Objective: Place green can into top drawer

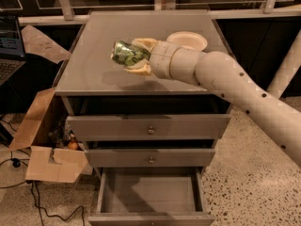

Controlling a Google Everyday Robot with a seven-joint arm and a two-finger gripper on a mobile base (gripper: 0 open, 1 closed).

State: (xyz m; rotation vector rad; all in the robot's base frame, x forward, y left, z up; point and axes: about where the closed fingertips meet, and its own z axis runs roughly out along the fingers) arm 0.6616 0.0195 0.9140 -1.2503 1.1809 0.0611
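**Figure.** The gripper (pixel 135 56) is hanging above the cabinet top (pixel 94 60). Its two pale fingers (pixel 143 43) are pinching the green can (pixel 124 54), one finger on the can's far side and the other on its near side. The can is lying on its side between the jaws, one end pointing away from the wrist, and is riding clear of the surface beneath.

Below the jaws, on the cabinet's front face, the top drawer (pixel 108 126) is showing its broad grey front and round knob. A dark gap is showing above that front, so the drawer appears to be standing partly out; how far cannot be told. Lower still, the narrower knobbed drawer (pixel 117 158) is sitting nearly flush. The deep bottom drawer (pixel 150 192) is standing wide open. Just behind the wrist, a white bowl (pixel 187 40) is resting on the cabinet top.

**Handling, as judged.** The can is likely light and thin-walled, stiff along its length but easily dented by squeezing. Its smooth round wall is probably slippery and will tend to roll once set down. The present hold across the middle of the body looks sound, since the silver ends are offering the jaws less purchase.
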